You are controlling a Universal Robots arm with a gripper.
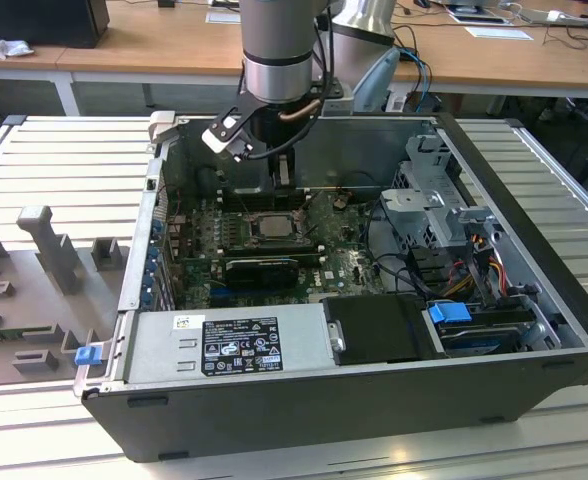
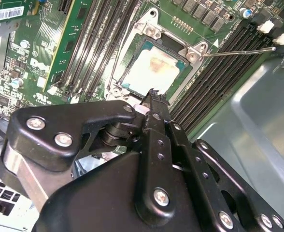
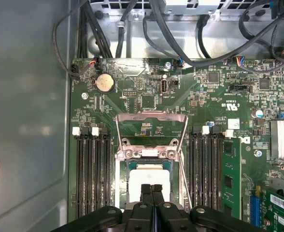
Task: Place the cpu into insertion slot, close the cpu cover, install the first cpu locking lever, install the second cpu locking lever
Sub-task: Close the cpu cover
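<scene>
Gripper (image 3: 151, 187) status: my fingers are pressed tip to tip with nothing clamped. I judge this is because the cpu (image 3: 149, 175) directly below them already lies flat in the insertion slot (image 3: 129, 166), mid-motherboard (image 3: 142, 101) between the two memory-slot banks (image 3: 91, 174). The cpu cover (image 3: 151, 116) stands hinged up toward the coin cell (image 3: 105, 83), leaving the chip exposed; closing is not yet done.
</scene>
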